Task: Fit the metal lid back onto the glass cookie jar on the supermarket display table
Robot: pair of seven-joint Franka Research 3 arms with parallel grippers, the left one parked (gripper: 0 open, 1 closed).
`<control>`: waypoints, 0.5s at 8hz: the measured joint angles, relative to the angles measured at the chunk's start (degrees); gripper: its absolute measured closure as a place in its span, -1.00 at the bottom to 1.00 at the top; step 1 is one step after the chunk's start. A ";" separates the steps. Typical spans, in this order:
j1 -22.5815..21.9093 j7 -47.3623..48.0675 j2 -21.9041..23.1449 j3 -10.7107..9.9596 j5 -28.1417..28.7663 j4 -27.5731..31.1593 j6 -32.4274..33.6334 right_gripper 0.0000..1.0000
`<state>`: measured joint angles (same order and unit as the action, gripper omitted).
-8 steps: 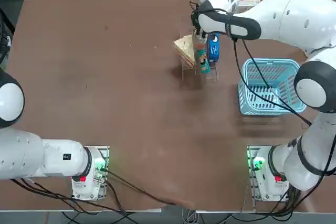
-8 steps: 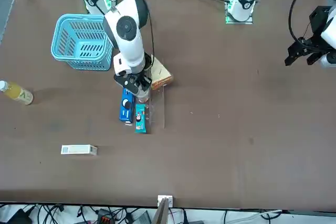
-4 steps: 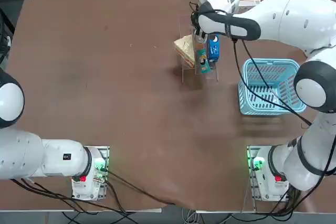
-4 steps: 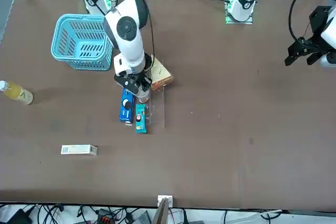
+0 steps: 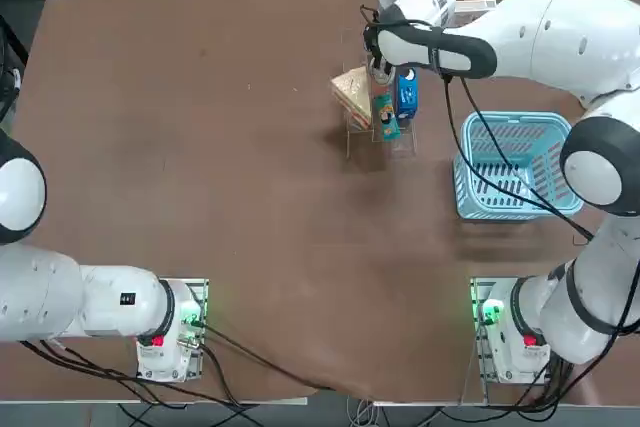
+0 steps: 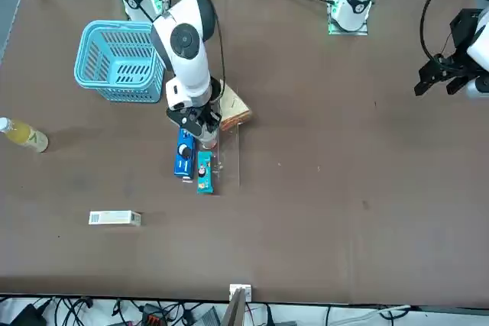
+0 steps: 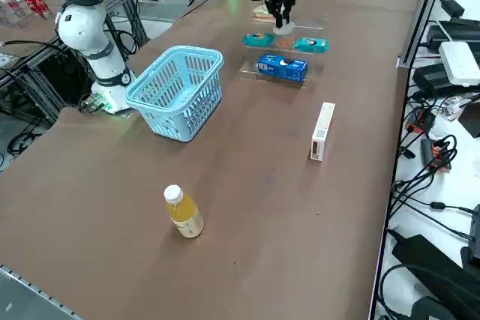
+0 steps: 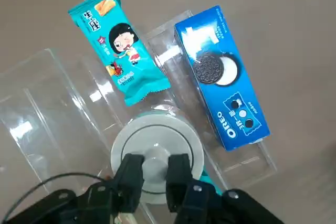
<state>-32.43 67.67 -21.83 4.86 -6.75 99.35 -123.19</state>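
Directly beneath the wrist camera, the metal lid (image 8: pixel 156 160) lies flat and level over the round pale rim of the glass cookie jar (image 8: pixel 181 129), appearing seated on it. The right gripper (image 8: pixel 155 174) is clamped on the small raised knob at the lid's centre, one black finger on each side. The jar stands inside a clear acrylic display stand (image 8: pixel 47 108), which rests on the supermarket display table (image 5: pixel 200 147) in the far middle portion as seen from overhead.

Just beside the jar, within the same stand, lie a teal snack packet (image 8: pixel 119 45) printed with a cartoon girl and a blue Oreo box (image 8: pixel 221 77); the two sit side by side. In the overhead view, a wrapped sandwich (image 5: pixel 351 95) is visible at the stand's left side, touching or nearly touching it.

Nearer the robot and to its right, a light blue basket (image 5: pixel 520 165) stands upright. Well apart from this group, toward the far right edge, a white snack box (image 7: pixel 322 131) lies on its side, and a bottle of yellow liquid (image 7: pixel 183 213) stands upright.
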 joint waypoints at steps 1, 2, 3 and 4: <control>0.00 0.00 0.01 0.01 0.00 0.06 0.00 0.46; -0.01 0.00 0.03 0.01 0.00 0.13 0.00 0.46; -0.02 0.00 0.05 0.01 0.00 0.14 0.06 0.46; -0.03 0.00 0.05 0.01 0.00 0.14 0.08 0.46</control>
<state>-32.46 67.67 -21.78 4.87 -6.76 99.49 -123.11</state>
